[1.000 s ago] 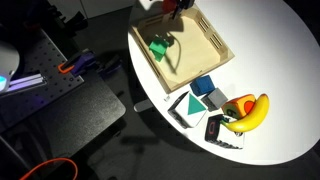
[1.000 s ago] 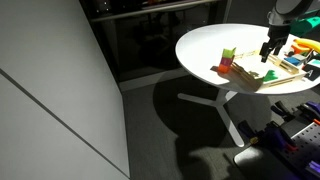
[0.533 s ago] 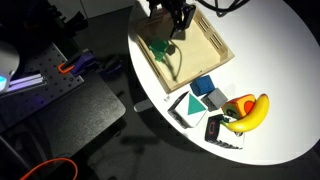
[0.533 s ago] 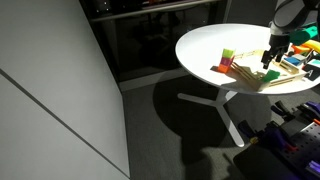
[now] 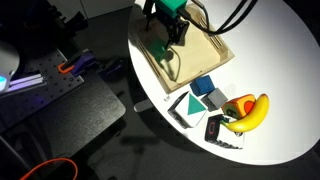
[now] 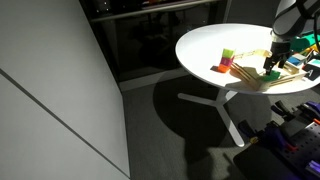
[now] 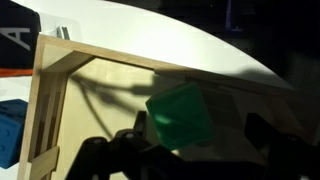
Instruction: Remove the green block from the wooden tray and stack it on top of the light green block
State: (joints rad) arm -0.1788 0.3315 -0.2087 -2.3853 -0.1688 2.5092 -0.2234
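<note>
Wrist view: green block point(image 7: 180, 115) cube-like, edges skewed to wooden tray point(image 7: 50, 100) rim; end effector point(image 7: 197, 140) wide open, straddling it

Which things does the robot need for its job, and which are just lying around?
For the job:
green block
tray
gripper
light green block (I can't pick it out for sure)

Just lying about:
banana
blue cube
teal triangle
</note>
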